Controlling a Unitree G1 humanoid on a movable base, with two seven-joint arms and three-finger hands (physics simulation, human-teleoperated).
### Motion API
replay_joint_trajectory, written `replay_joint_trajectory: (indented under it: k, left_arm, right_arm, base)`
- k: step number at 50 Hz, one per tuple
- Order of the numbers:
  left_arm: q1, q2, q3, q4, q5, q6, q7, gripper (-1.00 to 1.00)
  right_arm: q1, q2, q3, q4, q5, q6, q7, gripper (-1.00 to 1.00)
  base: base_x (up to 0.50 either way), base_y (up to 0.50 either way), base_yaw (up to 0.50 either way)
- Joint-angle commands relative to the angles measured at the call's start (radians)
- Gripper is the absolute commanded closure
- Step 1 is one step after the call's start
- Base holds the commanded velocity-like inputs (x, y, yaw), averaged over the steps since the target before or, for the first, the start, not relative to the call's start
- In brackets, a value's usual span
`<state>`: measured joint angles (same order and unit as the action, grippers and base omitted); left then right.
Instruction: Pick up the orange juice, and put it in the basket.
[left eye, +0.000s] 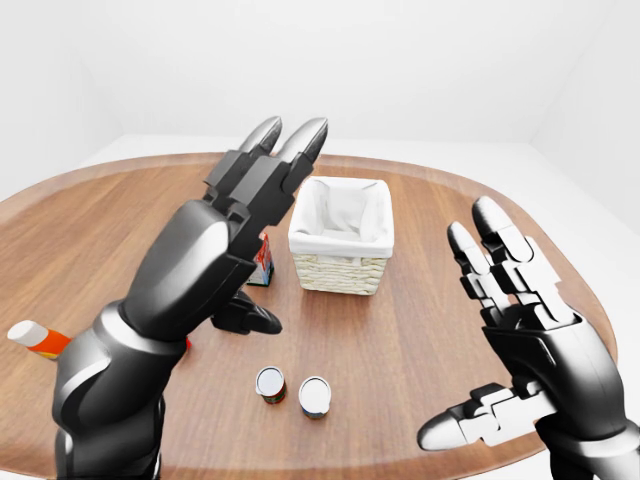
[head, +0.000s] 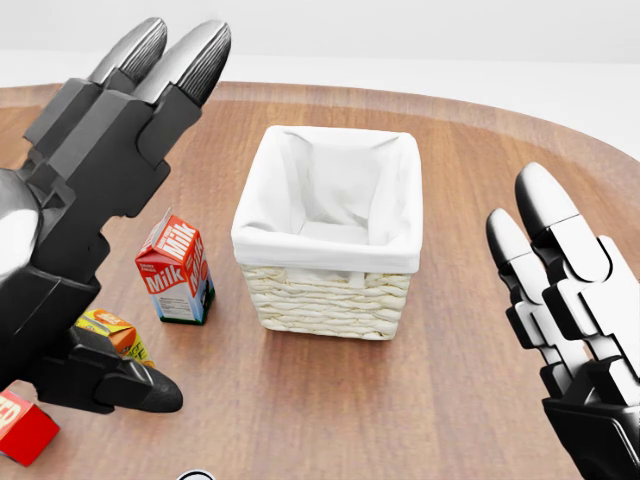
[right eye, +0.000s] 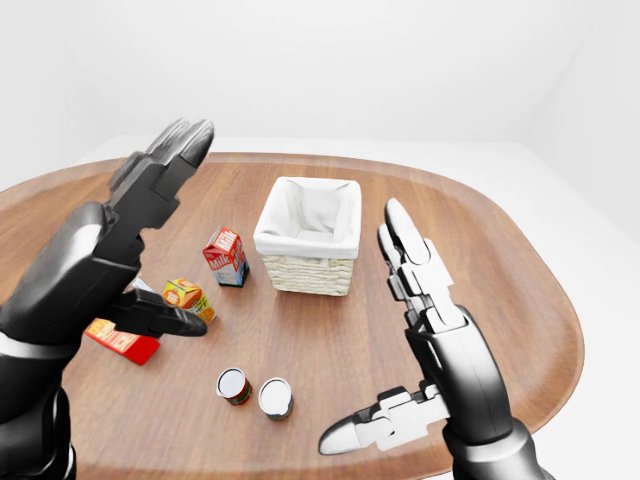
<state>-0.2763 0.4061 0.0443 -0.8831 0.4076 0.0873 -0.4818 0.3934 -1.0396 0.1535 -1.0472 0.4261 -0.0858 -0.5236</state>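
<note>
Head view looks closely down at the basket (head: 327, 232); both eye views stand wider.

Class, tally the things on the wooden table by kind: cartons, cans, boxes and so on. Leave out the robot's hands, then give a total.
Cartons: 2 (milk carton, orange juice)
Cans: 2 (one, another)
Flat red box: 1
Basket: 1
White tube with red end: 1
Orange-and-white tube: 1
Total: 8
</note>
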Motion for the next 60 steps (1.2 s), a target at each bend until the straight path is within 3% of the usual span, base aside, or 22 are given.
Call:
replay_joint_trajectory:
  k: [1, 3, 4, 7, 15, 27, 46, 60]
  left_arm:
    - [-0.044, -0.114, 0.043, 0.15, 0.452, 0.0, -0.216, -1.0]
    - [-0.048, -0.142, 0.06, 0.157, 0.477, 0.0, -0.216, -1.0]
    - [-0.047, -0.104, 0.042, 0.249, 0.544, 0.0, -0.216, -1.0]
    - [-0.092, -0.148, 0.06, 0.313, 0.537, 0.0, -0.216, -1.0]
    - [-0.126, -0.159, 0.072, 0.397, 0.565, 0.0, -0.216, -1.0]
    - [-0.122, -0.13, 0.101, 0.479, 0.552, 0.0, -0.216, -1.0]
    - [-0.049, -0.118, 0.111, 0.577, 0.584, 0.0, -0.216, -1.0]
    - [-0.046, -0.106, 0.126, 0.638, 0.583, 0.0, -0.216, -1.0]
  right_arm:
    - [-0.001, -0.016, -0.001, 0.0, 0.006, -0.001, 0.0, -1.0]
    - [-0.001, -0.017, -0.001, 0.0, 0.007, -0.001, 0.0, -1.0]
    - [-0.009, -0.015, 0.005, 0.0, 0.006, -0.001, 0.0, -1.0]
    - [-0.019, -0.015, 0.013, 0.0, 0.006, 0.0, 0.0, -1.0]
    - [-0.015, -0.015, 0.008, 0.0, 0.007, -0.001, 0.0, -1.0]
    - [-0.032, -0.004, 0.02, 0.0, 0.002, 0.016, 0.0, -1.0]
    - [-0.032, -0.014, 0.019, 0.0, 0.007, 0.012, 0.0, -1.0]
    - [-0.038, -0.018, 0.027, 0.0, 0.006, 0.013, 0.0, -1.0]
  base:
    - [0.0, 0.0, 0.0]
    - [0.0, 0.0, 0.0]
    - [0.0, 0.0, 0.0]
    - [0.0, 0.0, 0.0]
    - [0.0, 0.0, 0.0]
    - [0.0, 0.0, 0.0]
    - [0.0, 0.0, 0.0]
    - [0.0, 0.0, 0.0]
